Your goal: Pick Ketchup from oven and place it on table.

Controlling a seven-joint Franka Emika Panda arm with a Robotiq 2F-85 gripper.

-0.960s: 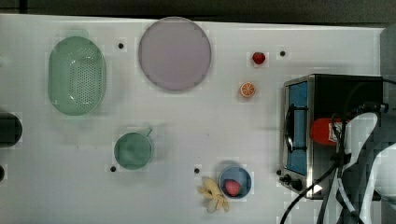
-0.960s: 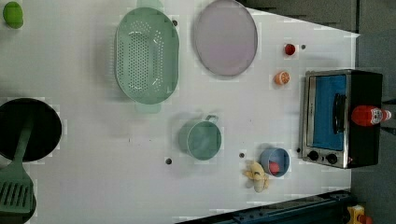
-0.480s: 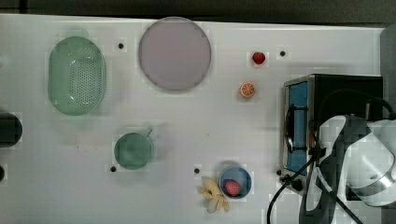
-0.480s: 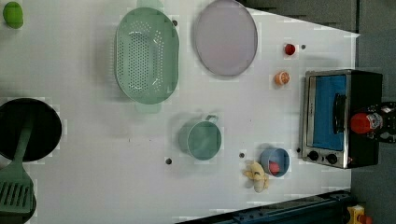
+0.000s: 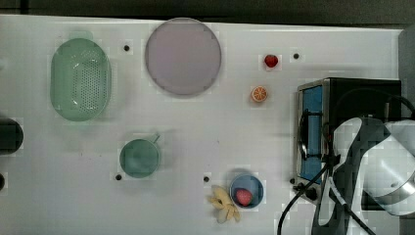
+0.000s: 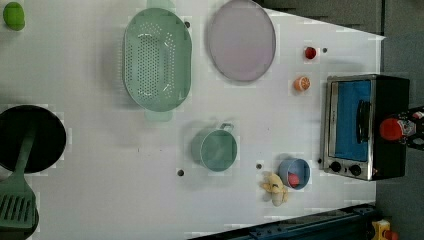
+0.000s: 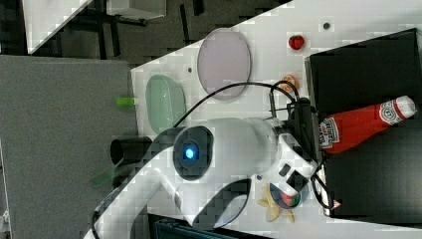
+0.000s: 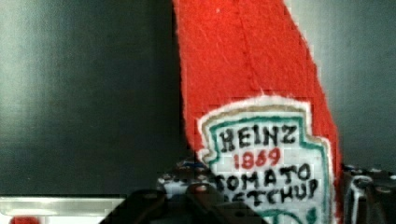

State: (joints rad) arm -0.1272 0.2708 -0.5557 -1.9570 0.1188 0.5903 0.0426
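Since a second ago my arm has come down a little over the toaster oven (image 5: pixel 350 98), hiding the ketchup bottle (image 7: pixel 366 124) from the top view. On the white desk (image 5: pixel 205 137), the bottle lies on the oven's black roof, its label end between the jaws of my hand (image 7: pixel 311 130); they grip it. Lifting early could roll it off.
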